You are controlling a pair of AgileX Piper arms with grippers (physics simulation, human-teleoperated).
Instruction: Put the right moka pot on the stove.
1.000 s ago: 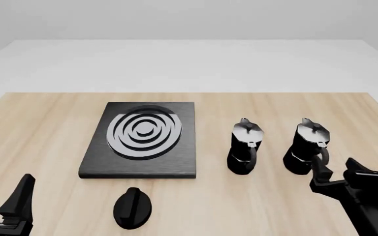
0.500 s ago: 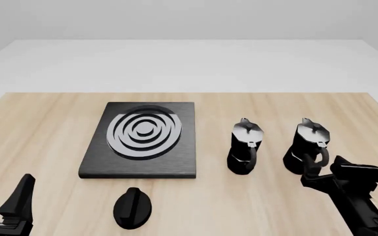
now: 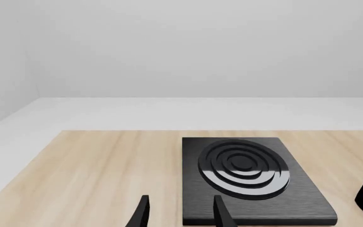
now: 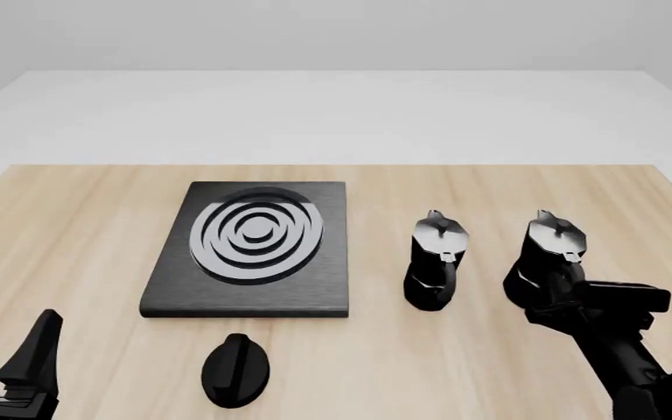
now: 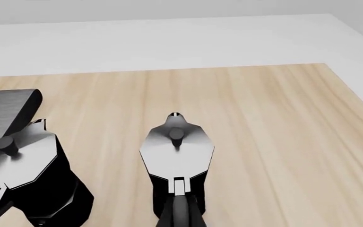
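Note:
The right moka pot [image 4: 549, 249] stands upright near the table's right side, black with a silvery lid, its loop handle facing me. The look-alike left pot [image 4: 436, 258] stands beside it. In the right wrist view the right moka pot [image 5: 176, 153] fills the centre with its handle at the picture's edge, and the fingertips show on both sides of it. My right gripper [image 4: 579, 300] is closed on that handle. The stove [image 4: 255, 249] lies left of both pots. My left gripper [image 4: 7, 366] is open at the front left corner, holding nothing; its fingers [image 3: 142, 215] show before the stove [image 3: 251, 179].
A small black oval knob [image 4: 237, 370] lies in front of the stove. The left pot [image 5: 24, 175] stands between the right pot and the stove, about a pot's width from each. The table's right edge runs close to the right pot.
My right gripper has moved forward and leftward, closing on the right pot's handle. The left arm and both pots have not moved.

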